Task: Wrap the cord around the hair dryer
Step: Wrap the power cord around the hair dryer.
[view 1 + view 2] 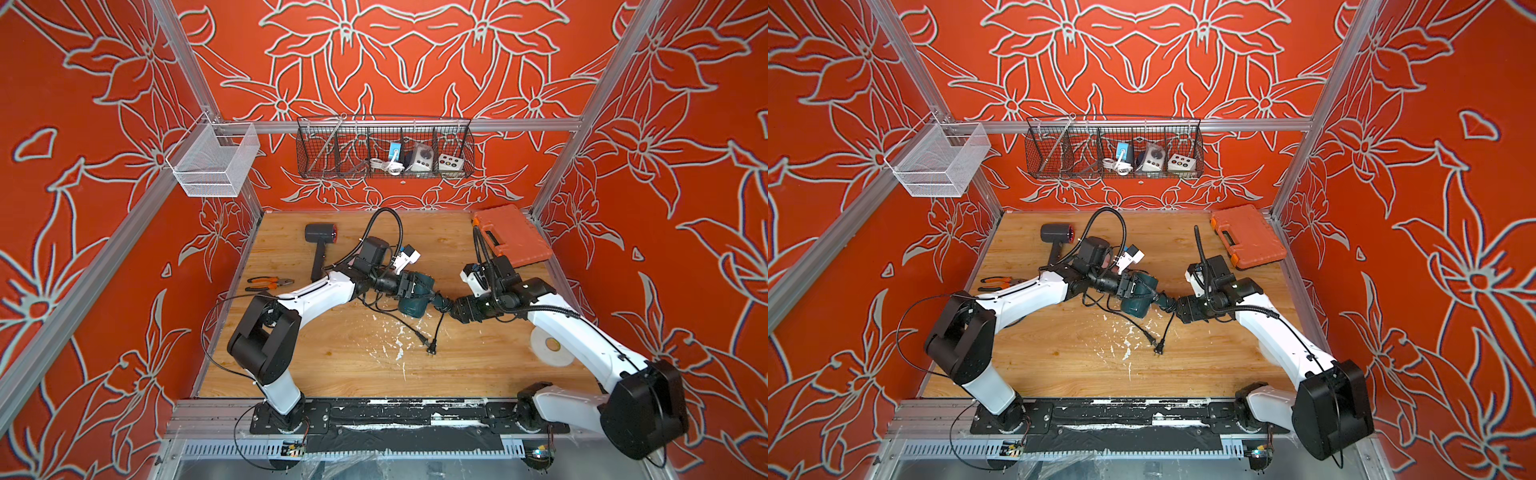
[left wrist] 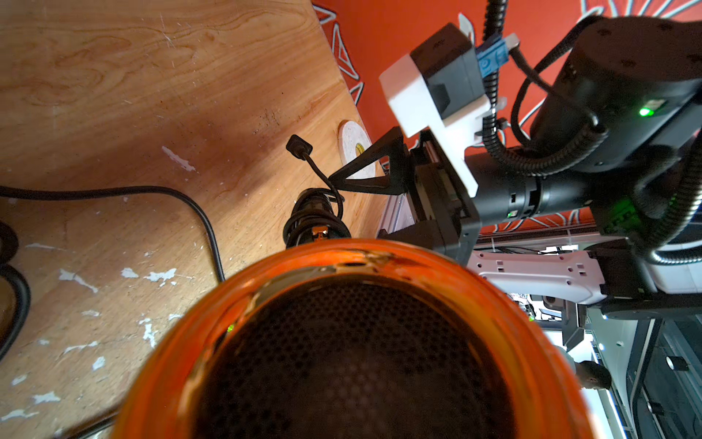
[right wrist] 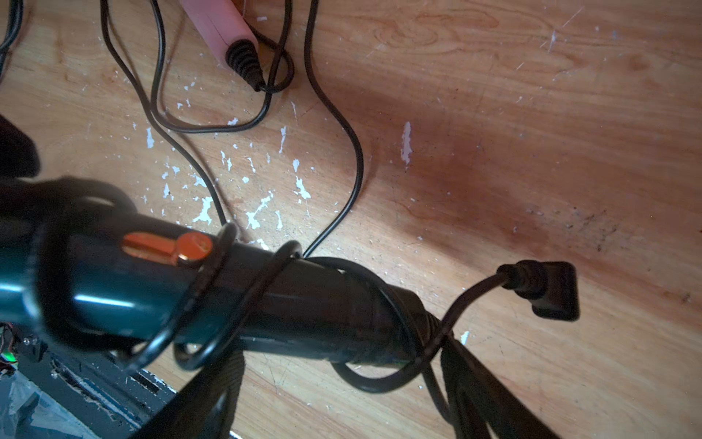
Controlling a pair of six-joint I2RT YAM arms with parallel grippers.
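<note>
Mid-bench [image 1: 332,365], both arms meet at the work.

Your left pincer [image 1: 410,287] is pinching the barrel of the teal hair dryer [image 1: 417,306]. The handle points across toward the other arm. The left wrist view is filled by the barrel's orange rim, which fits that hold. The dryer looks lifted well above the wood.

Your right pincer [image 1: 449,307] sits at the tail of the handle. Its fingers are spread wide, one to either side of the tail, and they grip nothing that shows.

Done so far:
- The cord [image 3: 243,300] makes several turns round the handle.
- Two turns lie close together just past the orange switch [image 3: 167,247].
- Looser loops sit nearer the tail.
- A short free length leads from the tail to the plug [image 3: 551,290], which is loose near the wood.

Left to do, by my reckoning:
- The tail-end loops are slack, and one sags below the handle.
- The plug end is not tucked or secured.
- A thin lead rises from the wraps and runs off across the bench. Other leads lie there too, one of them from a pink tool [image 3: 218,22]. I can't say for sure whether this stray run is the dryer's own cord.

If it is not, you are near the end, with the loops to snug up and the plug to stow. If it is, more winding remains.
</note>
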